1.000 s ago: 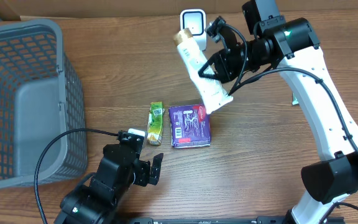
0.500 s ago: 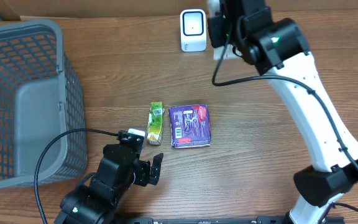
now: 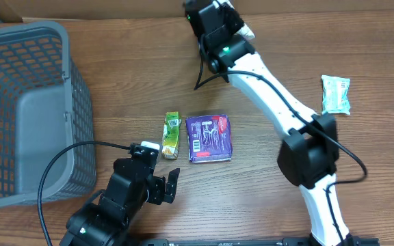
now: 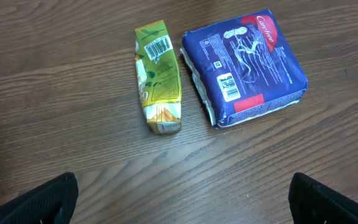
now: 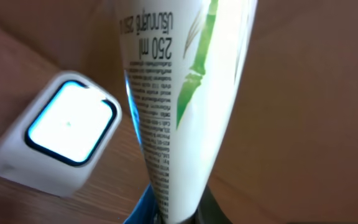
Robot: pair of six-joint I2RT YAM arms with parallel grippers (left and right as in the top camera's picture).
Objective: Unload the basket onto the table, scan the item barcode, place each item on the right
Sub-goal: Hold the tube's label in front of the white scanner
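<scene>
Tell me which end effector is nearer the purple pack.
Left. The left end effector is just short of the purple pack; the right end effector is far beyond it, holding the tube.

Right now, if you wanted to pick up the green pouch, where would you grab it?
Probably its middle, pinching the two long edges of the pouch, coming straight down from above. It lies flat on the table, long and narrow, so only the width suits a pinch. The pack sits close beside one edge, apart by a thin gap, so one finger must slip in there.
</scene>
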